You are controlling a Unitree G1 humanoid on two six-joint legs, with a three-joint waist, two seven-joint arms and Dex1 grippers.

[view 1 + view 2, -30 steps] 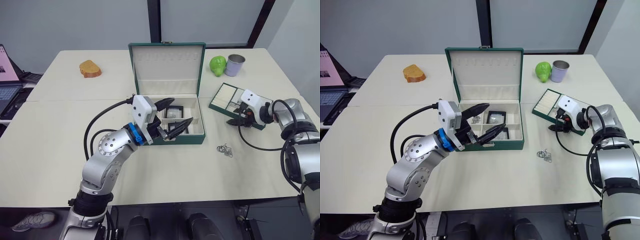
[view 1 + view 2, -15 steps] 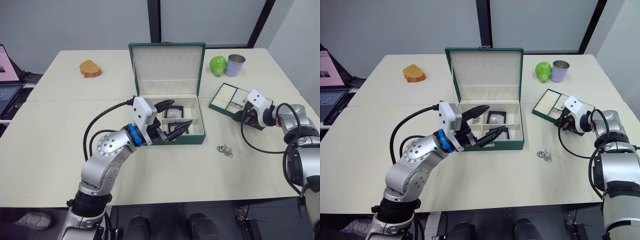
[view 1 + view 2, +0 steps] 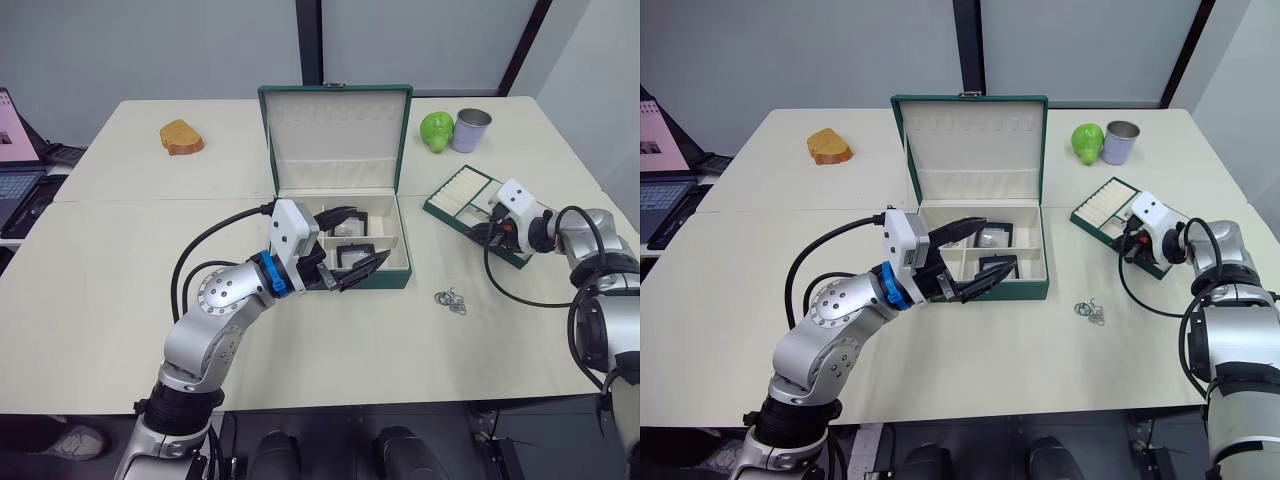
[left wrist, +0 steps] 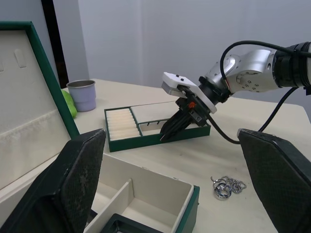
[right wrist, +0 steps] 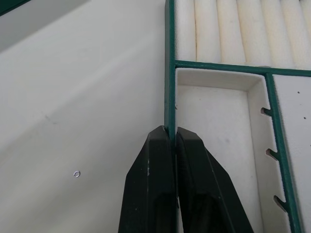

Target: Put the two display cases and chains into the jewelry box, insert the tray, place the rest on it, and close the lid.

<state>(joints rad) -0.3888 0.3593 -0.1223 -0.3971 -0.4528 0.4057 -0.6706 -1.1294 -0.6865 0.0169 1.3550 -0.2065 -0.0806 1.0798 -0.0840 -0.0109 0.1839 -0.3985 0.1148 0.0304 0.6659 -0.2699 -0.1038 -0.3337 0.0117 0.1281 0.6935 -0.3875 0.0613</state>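
The dark green jewelry box (image 3: 392, 278) stands mid-table with its lid (image 3: 335, 135) upright. Two black-framed display cases (image 3: 346, 226) (image 3: 353, 256) lie in its compartments. My left gripper (image 3: 350, 240) hovers open over the box's front part, holding nothing. To the right, the tray (image 3: 455, 190) lies flat on the table. My right gripper (image 5: 171, 133) is shut on the tray's green rim (image 5: 169, 73), also seen from the left wrist view (image 4: 167, 133). The rest, a cluster of silvery rings (image 3: 450, 299), lies on the table in front of the tray.
A green fruit (image 3: 434, 130) and a metal cup (image 3: 469, 129) stand behind the tray. A piece of bread (image 3: 180, 137) sits at the far left, and a laptop (image 3: 12, 180) at the left edge.
My right gripper has shut on the tray's rim, and the tray has turned and shifted slightly. My left gripper has sunk a little lower over the box's front.
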